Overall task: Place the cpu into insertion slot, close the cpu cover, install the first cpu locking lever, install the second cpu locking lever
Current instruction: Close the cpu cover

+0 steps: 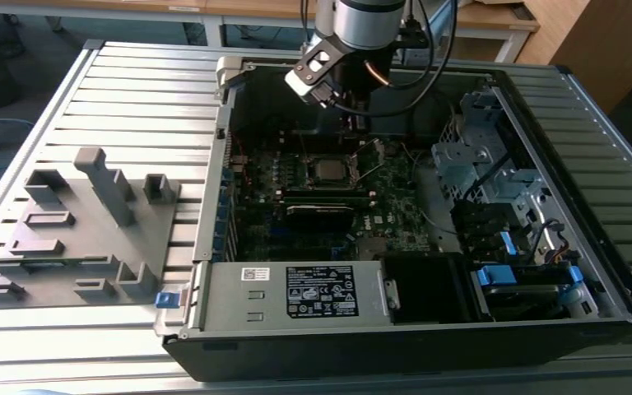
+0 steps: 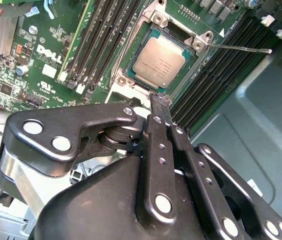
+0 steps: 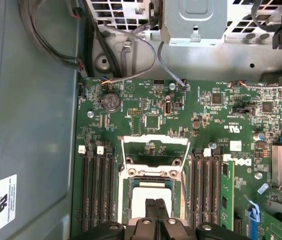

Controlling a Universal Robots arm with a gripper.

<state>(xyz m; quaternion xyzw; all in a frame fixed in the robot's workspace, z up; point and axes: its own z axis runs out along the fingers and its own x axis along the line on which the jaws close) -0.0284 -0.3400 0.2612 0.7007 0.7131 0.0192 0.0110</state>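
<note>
The cpu [image 2: 163, 62], a square chip with a dull silver top, lies flat in the insertion slot [image 2: 199, 44] on the green motherboard. In the exterior view the cpu [image 1: 327, 170] sits mid-board, below the gripper [image 1: 351, 125]. The cpu cover [image 3: 155, 141], a thin silvery frame with a large window, is swung open beyond the slot, clear of the chip. A thin wire locking lever [image 2: 241, 48] sticks out sideways, unlatched. My gripper [image 2: 161, 100] hovers just over the cpu's near edge, its two black fingers [image 3: 151, 209] pressed together with nothing between them.
Long black memory slots [image 2: 105, 40] flank the socket on both sides, with a green memory stick [image 3: 226, 192] in one. Cables [image 3: 130, 55] and a drive cage [image 1: 480, 148] crowd the case. A grey fixture block [image 1: 85, 230] stands outside, at the exterior view's left.
</note>
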